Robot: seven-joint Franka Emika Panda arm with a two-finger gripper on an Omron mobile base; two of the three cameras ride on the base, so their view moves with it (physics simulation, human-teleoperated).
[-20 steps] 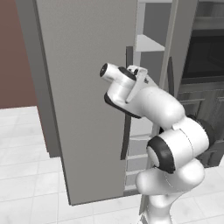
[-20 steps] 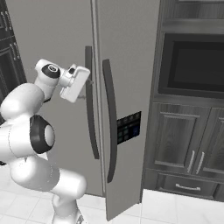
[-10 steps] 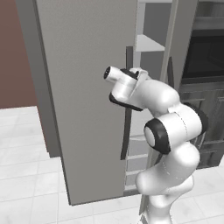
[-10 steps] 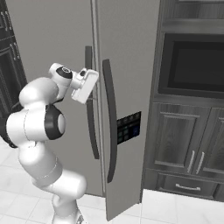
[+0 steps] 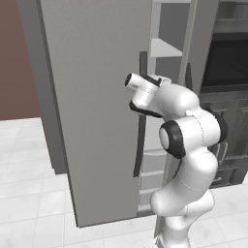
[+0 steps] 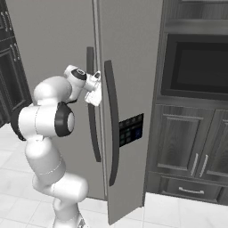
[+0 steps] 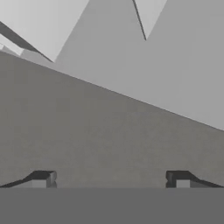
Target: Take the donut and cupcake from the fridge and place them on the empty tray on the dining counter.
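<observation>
The tall grey fridge [image 5: 97, 97] fills the left base view, with its right door [image 6: 133, 67] swung a little outward. White shelves [image 5: 164, 48] show through the gap between the doors. My gripper [image 6: 96, 90] is at the gap between the doors, about chest height. In the hand view my gripper [image 7: 111, 179] is open, and its two fingertips [image 7: 43, 179] stand wide apart right in front of a plain grey door face with nothing between them. The donut, the cupcake, the tray and the dining counter are out of view.
Dark cabinets with a built-in oven [image 6: 196, 67] and drawers [image 6: 191, 191] stand right of the fridge. The ajar door's lower corner [image 6: 116, 213] juts out over the white tiled floor [image 5: 29, 193]. A brown wall [image 5: 14, 63] lies to the fridge's left.
The arm has folded in and carried the hand toward the fridge, from just short of the doors to right at the gap between them. The jaws stayed open.
</observation>
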